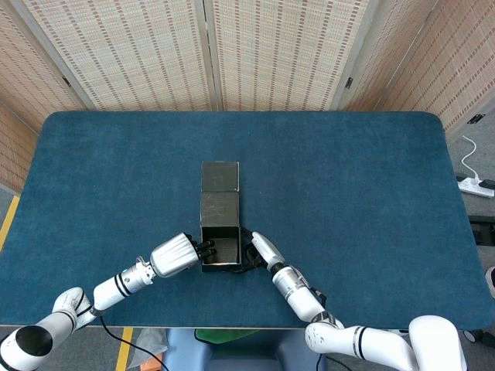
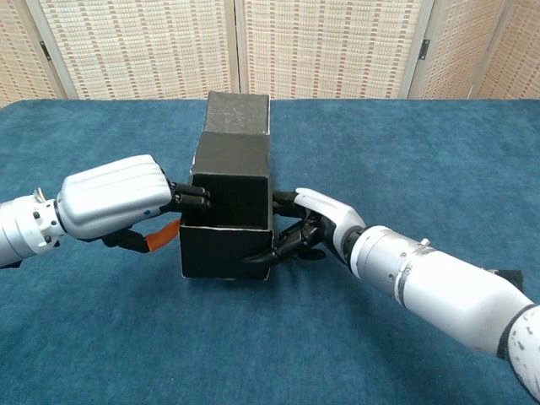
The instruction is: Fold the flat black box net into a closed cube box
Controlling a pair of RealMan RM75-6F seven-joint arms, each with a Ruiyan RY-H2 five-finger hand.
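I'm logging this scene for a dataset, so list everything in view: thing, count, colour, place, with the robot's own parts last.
Partly folded cardboard box: one, black, near the table's front middle, walls up, one flap lying flat behind it.
Carpeted table: one, dark blue, fills the scene.
Woven folding screens: several panels, beige, behind the table.
Power strip with cable: one, white, on the floor at far right.
Left hand: one, silver with black fingers, touches the box's left wall.
Right hand: one, white with black fingers, against the box's right wall.
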